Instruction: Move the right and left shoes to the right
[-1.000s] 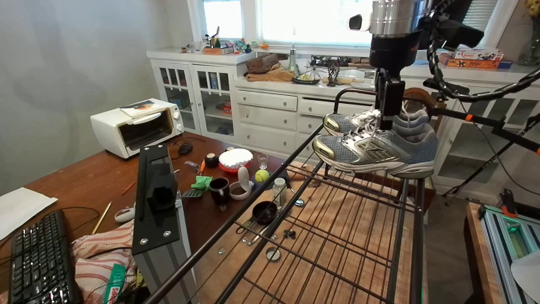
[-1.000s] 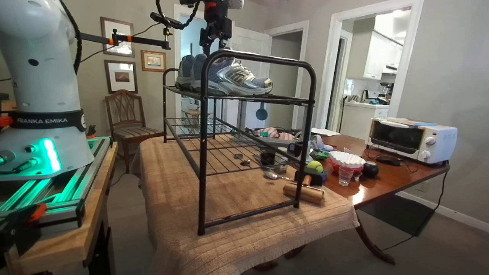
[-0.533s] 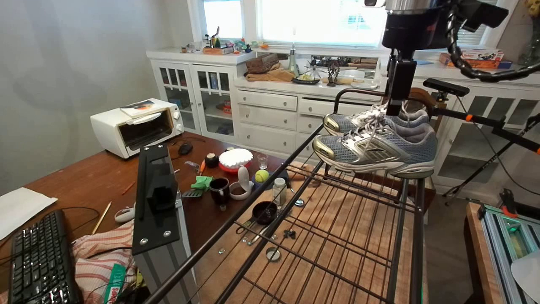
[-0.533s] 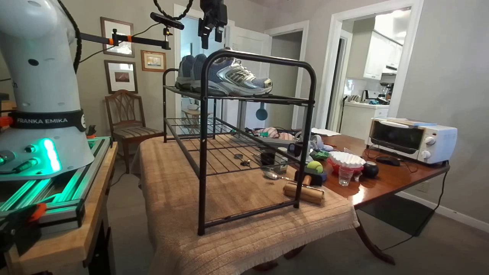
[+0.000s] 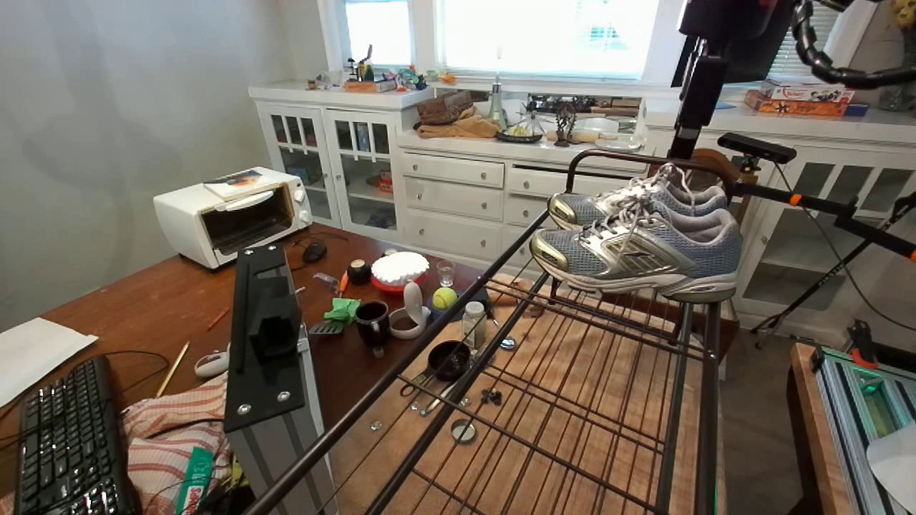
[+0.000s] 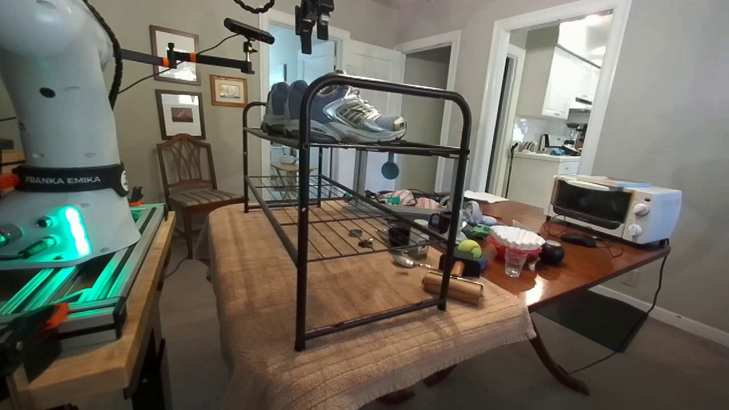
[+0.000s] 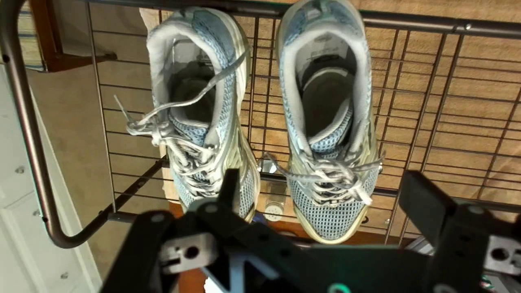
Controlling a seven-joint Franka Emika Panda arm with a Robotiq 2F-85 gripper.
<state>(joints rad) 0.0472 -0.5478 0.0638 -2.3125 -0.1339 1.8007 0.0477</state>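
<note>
The Franka arm (image 6: 74,131) stands upright at the side of an exterior view; its upper part goes out of the frame, and its black wrist (image 5: 741,32) comes down from the top edge. The black metal shoe rack (image 6: 302,245) stands on the tan towel (image 6: 256,330), which covers a part of the wooden table (image 5: 179,293). On this table the white toaster oven (image 6: 618,208) carries a thin book (image 5: 234,180); what is behind its dark front, I cannot tell. The pair of running sneakers (image 5: 630,250), grey and silver, rests upright on the upper wire shelf of the rack, side by side, with toes in the same direction, close to the end hoop. Higher than them, and well apart, hangs the Robotiq gripper (image 6: 315,40); its fingers point downward, somewhat tilted, and the wrist view shows them spread wide from each other. Among the smaller vessels, the red bowl (image 5: 397,289) holds a white fluted coffee filter (image 5: 401,267). The dark mug (image 5: 373,330) stands upright, its inside too dark to read. The shaker jar (image 5: 474,322) with the perforated lid is also upright, its content not clear. The clear glass (image 6: 515,263) stands just beside the red bowl.
</note>
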